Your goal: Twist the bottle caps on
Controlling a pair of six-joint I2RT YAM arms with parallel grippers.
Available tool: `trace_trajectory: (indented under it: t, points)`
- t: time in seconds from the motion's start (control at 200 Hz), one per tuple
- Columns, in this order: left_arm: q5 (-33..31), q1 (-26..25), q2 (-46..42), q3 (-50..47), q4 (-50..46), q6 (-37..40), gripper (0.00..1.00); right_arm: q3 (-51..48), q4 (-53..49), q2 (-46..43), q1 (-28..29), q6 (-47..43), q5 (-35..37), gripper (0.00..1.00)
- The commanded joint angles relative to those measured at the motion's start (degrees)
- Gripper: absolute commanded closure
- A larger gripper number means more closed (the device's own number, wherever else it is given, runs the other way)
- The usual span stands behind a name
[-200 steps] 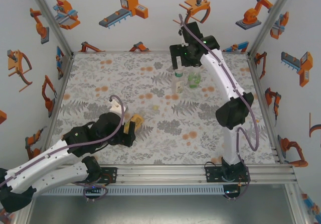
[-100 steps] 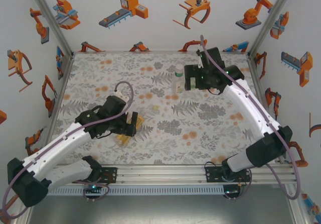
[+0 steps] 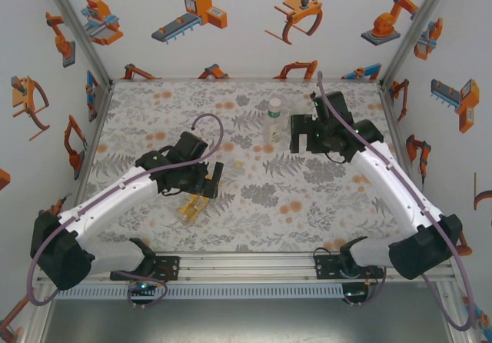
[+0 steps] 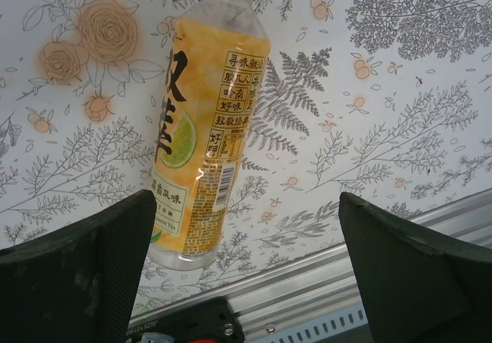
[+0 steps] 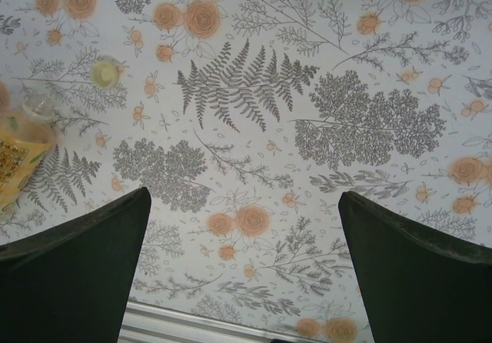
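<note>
My left gripper (image 4: 244, 204) and right gripper (image 5: 244, 198) both gape, empty. The bottle (image 4: 204, 128) lies flat, likely light, slick, squashy; I'd pinch it mid-label, gently.

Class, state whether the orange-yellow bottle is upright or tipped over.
Tipped over: the orange-yellow bottle lies flat on the flowered mat, its label facing up.

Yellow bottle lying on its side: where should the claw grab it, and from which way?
Grab the yellow bottle around the middle of its labelled body, coming straight down from above. It lies flat on the table, so both long round sides are free, one for each finger. The open left claw hangs over it, lined up across its width.
</note>
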Motion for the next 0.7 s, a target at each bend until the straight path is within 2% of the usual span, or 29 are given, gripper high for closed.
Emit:
trace_trajectory:
  t: [0.0, 0.22, 0.536, 0.696]
  points:
    - [-1.94, 0.31, -1.24, 1.61, 0.47, 2.77, 0.04, -1.45, -0.23, -1.99, -0.3, 1.87, -0.8, 0.01]
    - [-5.26, 0.5, 2.48, 3.09, -1.53, 1.98, 0.03, -3.18, -0.15, -3.78, -0.39, 2.84, -1.72, 0.02]
    - [-2.16, 1.25, 15.07, 7.6, -3.87, 6.39, 0.04, -2.89, 0.12, -5.5, -0.35, 4.38, -2.86, 0.02]
    - [-4.66, 1.26, 19.84, 7.67, -3.66, 6.94, 0.04, -2.66, 0.12, -7.31, -0.35, 5.52, -3.93, 0.02]
